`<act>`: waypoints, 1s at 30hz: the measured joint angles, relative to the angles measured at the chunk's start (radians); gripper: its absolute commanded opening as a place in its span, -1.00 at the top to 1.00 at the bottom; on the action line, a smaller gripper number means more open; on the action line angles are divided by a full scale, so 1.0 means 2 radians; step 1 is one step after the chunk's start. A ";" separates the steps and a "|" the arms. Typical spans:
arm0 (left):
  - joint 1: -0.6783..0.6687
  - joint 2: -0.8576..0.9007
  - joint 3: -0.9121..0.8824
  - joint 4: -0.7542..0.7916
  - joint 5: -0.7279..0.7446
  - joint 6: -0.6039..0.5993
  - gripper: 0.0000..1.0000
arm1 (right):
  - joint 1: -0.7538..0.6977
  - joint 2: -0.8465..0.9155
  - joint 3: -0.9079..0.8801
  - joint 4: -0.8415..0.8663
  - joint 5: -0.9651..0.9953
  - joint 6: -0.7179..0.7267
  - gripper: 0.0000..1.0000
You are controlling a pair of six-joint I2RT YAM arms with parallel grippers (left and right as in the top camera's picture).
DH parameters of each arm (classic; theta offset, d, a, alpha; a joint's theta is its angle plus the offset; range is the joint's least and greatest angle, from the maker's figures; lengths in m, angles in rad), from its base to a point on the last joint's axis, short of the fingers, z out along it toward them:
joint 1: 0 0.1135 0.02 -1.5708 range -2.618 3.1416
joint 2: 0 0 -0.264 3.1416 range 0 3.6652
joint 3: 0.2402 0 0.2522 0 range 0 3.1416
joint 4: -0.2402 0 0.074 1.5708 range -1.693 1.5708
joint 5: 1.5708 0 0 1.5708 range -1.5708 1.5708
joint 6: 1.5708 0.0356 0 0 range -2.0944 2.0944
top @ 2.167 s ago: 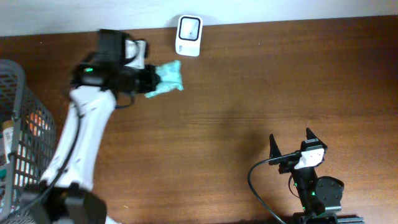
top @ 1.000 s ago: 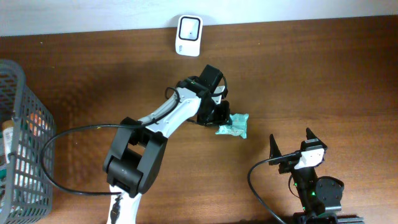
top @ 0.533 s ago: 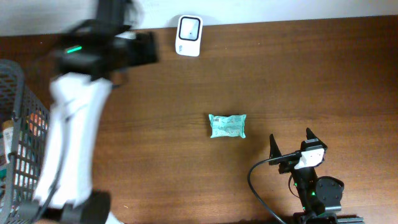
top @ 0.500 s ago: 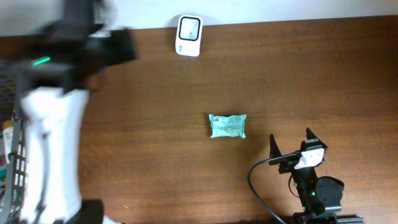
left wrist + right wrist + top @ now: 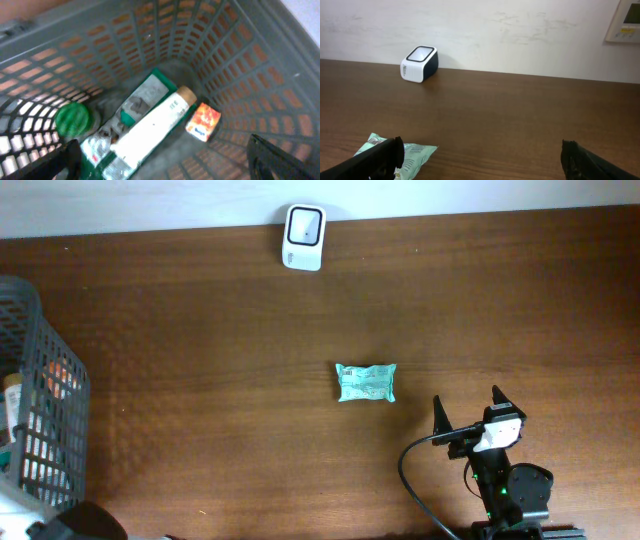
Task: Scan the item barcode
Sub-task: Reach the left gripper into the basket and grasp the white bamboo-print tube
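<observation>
— Picked out from overhead: teal packet (image 5: 366,382) flat on the wooden table (image 5: 200,380), about mid-table, well apart from the white scanner (image 5: 303,223) at the far edge. Caught the grey basket (image 5: 30,320) at the left too, cut off by the frame.

— And from the left wrist?

— Looked straight down into that basket (image 5: 240,60). Showed what overhead could not: white tube (image 5: 150,127) lying on a green-edged box (image 5: 155,85), green cap (image 5: 73,120), small orange carton (image 5: 203,120).

— Left gripper (image 5: 162,150)?

— Stood wide, fingers (image 5: 277,155) at the picture's two lower corners, gripped nothing. Hung over the basket, well to the left of the packet. Seen overhead only as a bit of left arm (image 5: 75,525) at the bottom corner.

— Right gripper (image 5: 468,402)?

— Rested near the table's front edge, spread wide, held nothing. Found the packet ahead of it and to its left, near but not touching.

— Its own camera?

— Put the packet (image 5: 412,150) low at left, partly behind the left finger (image 5: 380,157), and the scanner (image 5: 419,63) far back against the wall (image 5: 520,30).

— Barcode?

— Could not make one out. Could not read the packet's print, too small, nor the blurred labels in the basket.
</observation>
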 measured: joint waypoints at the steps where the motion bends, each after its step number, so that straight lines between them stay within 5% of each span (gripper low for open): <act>1: 0.003 0.001 -0.031 0.027 0.010 0.015 -0.78 | 0.000 0.000 0.000 0.000 0.000 0.000 -0.96; 10: 0.020 0.015 -0.274 0.157 0.033 0.109 -0.48 | 0.000 0.000 0.000 0.000 0.000 0.000 -0.96; 17: 0.036 0.067 -0.291 0.187 0.034 0.210 -0.48 | 0.000 0.000 0.000 0.000 0.000 0.000 -0.97; 26: 0.036 0.121 -0.293 0.241 0.035 0.268 -0.61 | 0.000 0.000 0.000 0.000 0.000 0.000 -0.97; 30: 0.036 0.143 -0.293 0.244 0.043 0.277 -0.37 | 0.000 0.000 0.000 0.000 0.000 0.000 -0.97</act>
